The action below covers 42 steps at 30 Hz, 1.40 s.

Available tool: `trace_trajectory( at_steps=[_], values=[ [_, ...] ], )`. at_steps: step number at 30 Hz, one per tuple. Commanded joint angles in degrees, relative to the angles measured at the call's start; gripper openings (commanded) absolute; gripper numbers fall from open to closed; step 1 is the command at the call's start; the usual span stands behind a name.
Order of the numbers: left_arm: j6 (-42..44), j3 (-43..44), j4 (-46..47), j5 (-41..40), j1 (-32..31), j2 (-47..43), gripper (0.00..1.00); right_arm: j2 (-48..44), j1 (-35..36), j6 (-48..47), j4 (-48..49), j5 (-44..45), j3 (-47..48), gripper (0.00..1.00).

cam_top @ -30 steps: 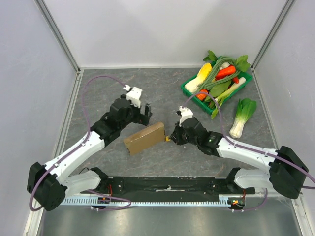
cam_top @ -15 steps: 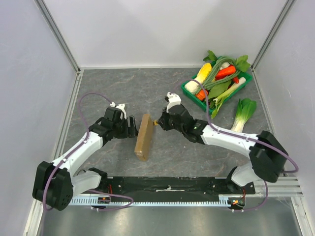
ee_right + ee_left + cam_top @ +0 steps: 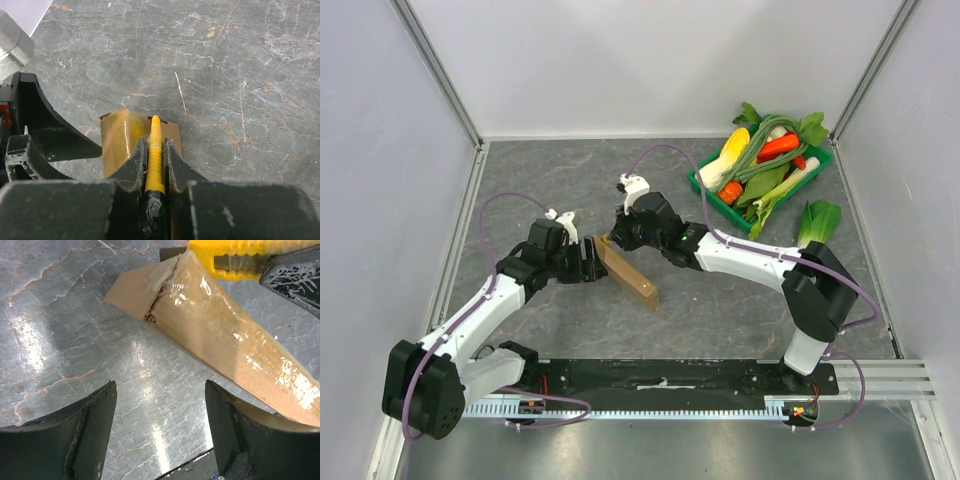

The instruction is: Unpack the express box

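Box (image 3: 628, 272) had swung right round on the worktop (image 3: 750, 310) between both arms, right pincer (image 3: 154, 150) clenched on a yellow cutter (image 3: 155, 127) at its taped end, left pincer (image 3: 588, 262) released just beside it, so cutting looked pretty much underway.

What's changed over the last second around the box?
The box swung round and tipped up off its flat face, now lying diagonally. The right pincer, shut on the yellow cutter throughout, swept left and away to the box's far end. The left pincer came down beside the box, narrowing but open, holding nothing. The tray stayed put.
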Motion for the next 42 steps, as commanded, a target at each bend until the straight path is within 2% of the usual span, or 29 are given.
trace_trajectory(
  at_steps=[1,4,6,10,11,13,14,19,22,23,25,26,27,30,36,42],
  values=[
    [0.67,3.12,0.35,-2.33,0.03,-1.33,0.76,-2.58,-0.20,-2.43,-2.32,1.89,3.32,0.00],
    [1.98,4.96,-1.49,-3.47,0.03,-1.95,0.76,-5.30,-0.82,-2.78,-5.57,4.80,4.11,0.00],
    [2.78,6.11,-3.69,-5.93,0.03,-2.74,0.76,-8.11,-1.43,-3.39,-8.99,8.05,4.90,0.00],
    [5.06,10.58,-5.89,-11.82,0.03,-6.51,0.80,-15.31,-1.69,-5.93,-14.18,9.21,3.86,0.00],
    [5.50,11.38,-5.89,-13.22,0.03,-7.04,0.82,-18.63,-1.61,-6.46,-15.84,8.07,2.37,0.00],
    [6.29,13.92,-4.93,-15.95,0.03,-7.66,0.99,-21.99,-1.61,-7.78,-17.43,5.09,0.87,0.00],
    [7.43,14.81,-4.32,-16.04,0.03,-7.49,1.00,-24.96,-1.69,-9.01,-19.09,3.42,0.17,0.00],
    [12.35,19.12,3.22,-10.96,0.03,-3.89,0.99,-32.62,-1.00,-10.34,-21.83,-13.09,-5.72,0.00],
    [13.59,21.22,5.61,-1.15,0.03,0.93,0.92,-33.17,4.26,-11.74,-20.78,-15.84,-8.80,0.00],
    [14.03,21.84,6.14,2.46,0.03,2.60,0.91,-32.56,6.28,-11.92,-21.04,-14.80,-9.07,0.00],
    [14.03,23.77,6.93,9.32,0.03,8.93,0.79,-29.67,11.82,-11.31,-21.39,-9.46,-9.24,0.00],
    [13.94,24.30,7.63,16.32,0.03,11.04,0.75,-28.87,13.06,-10.69,-20.44,-7.60,-10.46,0.00],
    [13.68,24.83,7.90,19.00,-0.06,13.41,0.67,-28.25,15.16,-10.17,-19.56,-5.23,-11.35,0.00],
    [12.80,26.68,8.17,22.62,-0.50,20.71,0.57,-27.54,17.28,-7.53,-13.68,4.87,-16.97,0.00],
    [14.64,28.61,5.55,26.40,-1.55,27.93,0.51,-28.33,20.71,-3.31,-8.30,23.50,-24.88,0.00],
    [17.37,28.79,3.42,30.36,-2.34,28.55,0.49,-32.28,21.16,1.43,-9.00,32.93,-28.66,0.00]
  ],
)
